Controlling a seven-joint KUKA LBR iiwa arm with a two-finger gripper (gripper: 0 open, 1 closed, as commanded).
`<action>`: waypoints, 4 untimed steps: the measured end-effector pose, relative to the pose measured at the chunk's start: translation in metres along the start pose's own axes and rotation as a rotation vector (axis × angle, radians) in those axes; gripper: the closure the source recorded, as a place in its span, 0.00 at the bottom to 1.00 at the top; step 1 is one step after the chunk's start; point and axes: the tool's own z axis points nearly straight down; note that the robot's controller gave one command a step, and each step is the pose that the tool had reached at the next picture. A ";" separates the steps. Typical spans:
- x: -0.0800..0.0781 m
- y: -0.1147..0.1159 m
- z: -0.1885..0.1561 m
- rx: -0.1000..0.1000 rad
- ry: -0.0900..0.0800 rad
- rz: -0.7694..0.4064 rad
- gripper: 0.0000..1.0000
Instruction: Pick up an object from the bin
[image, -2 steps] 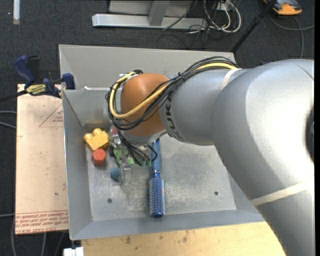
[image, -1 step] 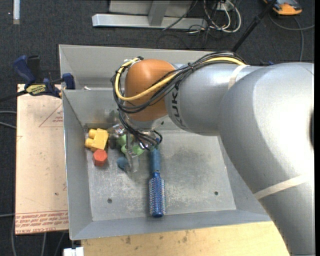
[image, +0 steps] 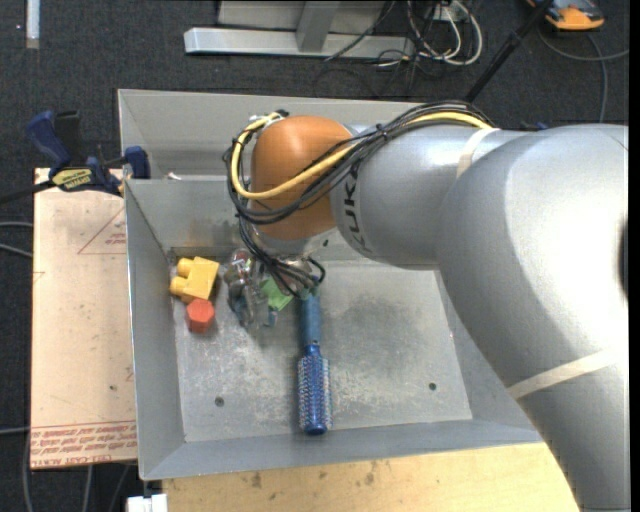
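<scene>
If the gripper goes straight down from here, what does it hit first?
Probably the small green thing just beside the gripper, otherwise the bin floor; depth is unclear from this angle.

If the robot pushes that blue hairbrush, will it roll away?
Probably a little: the blue hairbrush has a round, tube-shaped bristle head, so a sideways push may roll it across the flat bin floor. It looks stiff, likely plastic, so it should not bend. Its bristles might catch and slow it.

We count one yellow block (image: 195, 278), one small orange cylinder (image: 201, 316), one blue round hairbrush (image: 312, 375) and one green piece (image: 278, 297) in the bin (image: 390, 330).
</scene>
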 end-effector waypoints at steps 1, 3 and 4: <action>0.010 0.014 -0.085 0.003 -0.006 -0.008 1.00; 0.078 0.006 -0.395 0.004 0.004 -0.288 1.00; 0.044 -0.005 -0.392 0.002 0.003 -0.776 1.00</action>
